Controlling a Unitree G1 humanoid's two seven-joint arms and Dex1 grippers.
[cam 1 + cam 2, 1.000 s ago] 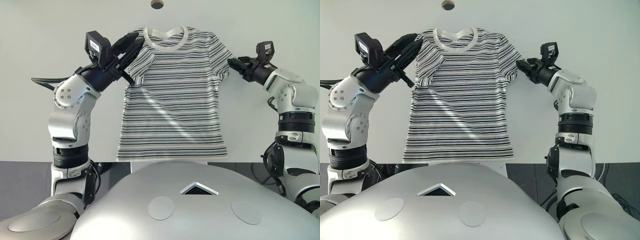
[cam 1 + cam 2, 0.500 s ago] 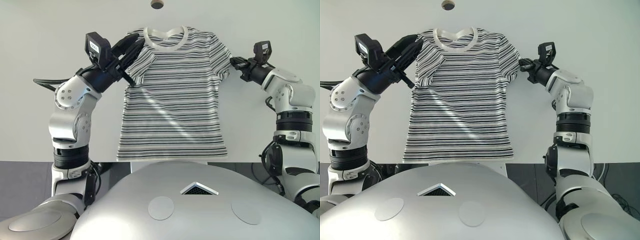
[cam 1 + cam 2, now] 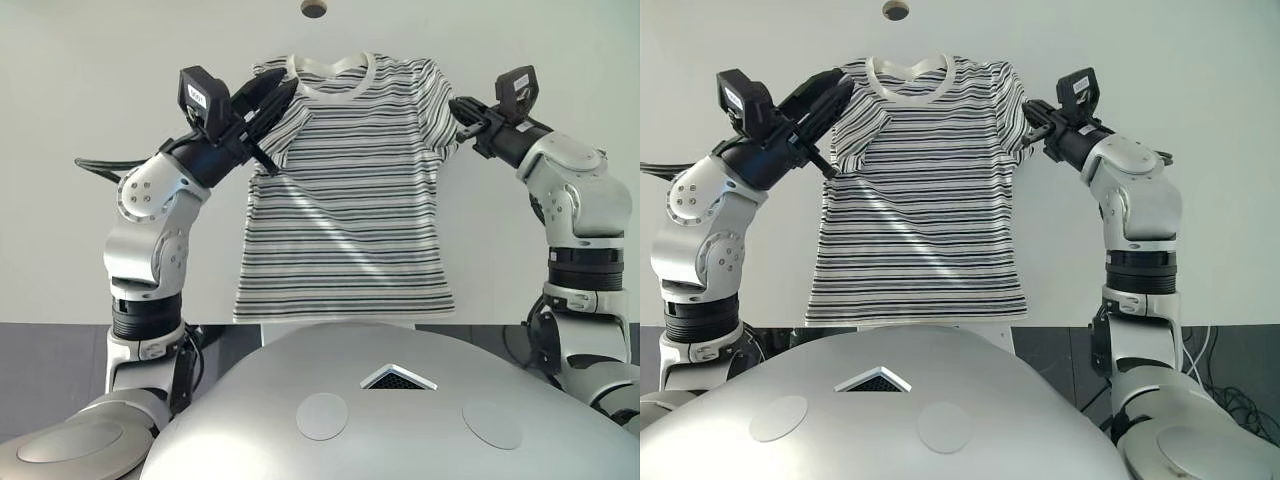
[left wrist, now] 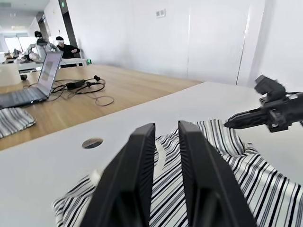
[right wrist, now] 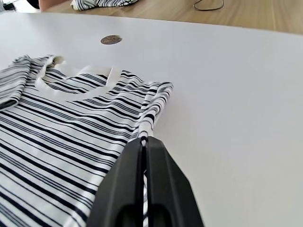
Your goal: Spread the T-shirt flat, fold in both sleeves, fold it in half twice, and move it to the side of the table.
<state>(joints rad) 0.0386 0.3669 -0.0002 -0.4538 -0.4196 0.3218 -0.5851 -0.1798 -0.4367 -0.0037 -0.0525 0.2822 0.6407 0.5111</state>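
Wrist view catches right tool pinching T-shirt sleeve.

Left arm raised with elbow bent, forearm toward 2 o'clock, left gripper fingers slightly parted, right arm raised likewise, forearm toward 10 o'clock, right gripper pinched closed on sleeve.
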